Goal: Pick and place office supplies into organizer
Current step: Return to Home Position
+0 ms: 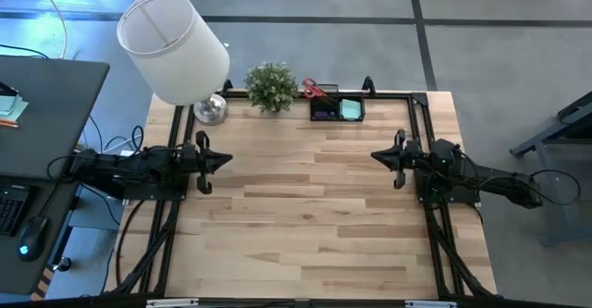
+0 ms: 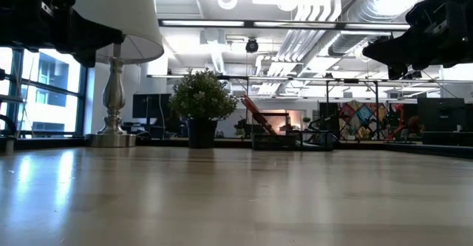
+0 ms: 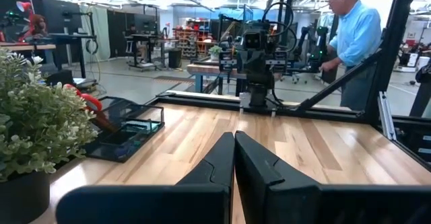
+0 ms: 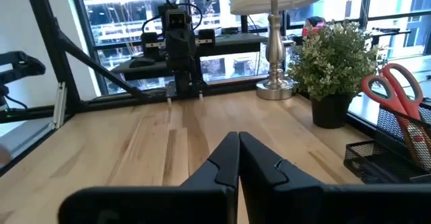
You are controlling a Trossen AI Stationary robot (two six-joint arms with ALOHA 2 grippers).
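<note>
1. Jaws from the high view: my left gripper (image 1: pixel 218 160) is clenched on nothing, over the bare table (image 1: pixel 305 215). My right gripper (image 1: pixel 379 155) is likewise clenched and empty. It faces the left one, tips well apart.
2. Same view: organizer (image 1: pixel 337 106) sits at the far table edge, well apart from both jaws and nearer my right ones. Red-handled scissors (image 1: pixel 314 90) stick out at its end toward my left jaws. Mint-green sticky-note pad (image 1: pixel 351 109) lies in the compartment toward my right jaws. Potted plant (image 1: pixel 271 86) is just beside that left-jaw end, with the lamp (image 1: pixel 176 49) beyond it.
3. Low view: organizer (image 2: pixel 277 139) stands far back on the table, scissors handle (image 2: pixel 255 113) leaning up out of it and the plant (image 2: pixel 201 98) beside it. Both my arms hang high above the tabletop.
4. Left wrist view: my fingers (image 3: pixel 215 167) are pressed together, gripping nothing. Organizer (image 3: pixel 124 133) is ahead and off to one side, well apart, holding the scissors (image 3: pixel 87 103). A person (image 3: pixel 353 42) stands beyond the table.
5. Right wrist view: my fingers (image 4: pixel 222 167) are pressed together, empty. Organizer (image 4: pixel 384 150) and scissors (image 4: pixel 397 89) are off to one side, near but not touching my jaws.
</note>
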